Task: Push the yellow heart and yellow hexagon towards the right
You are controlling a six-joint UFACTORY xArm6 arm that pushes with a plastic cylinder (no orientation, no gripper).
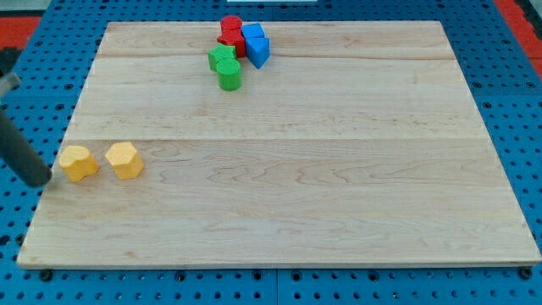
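Tool (47,181) just left of yellow heart (78,163), yellow hexagon (124,160) beside

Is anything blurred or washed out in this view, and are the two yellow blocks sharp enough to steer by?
Camera view: even light, soft short shadows, no glare on the board. The rod is motion-blurred; my tip sits just left of the yellow heart. The heart and the yellow hexagon are reasonably sharp.

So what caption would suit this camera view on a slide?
My tip sits just left of the yellow heart and yellow hexagon; red, blue and green blocks cluster near the board's top.
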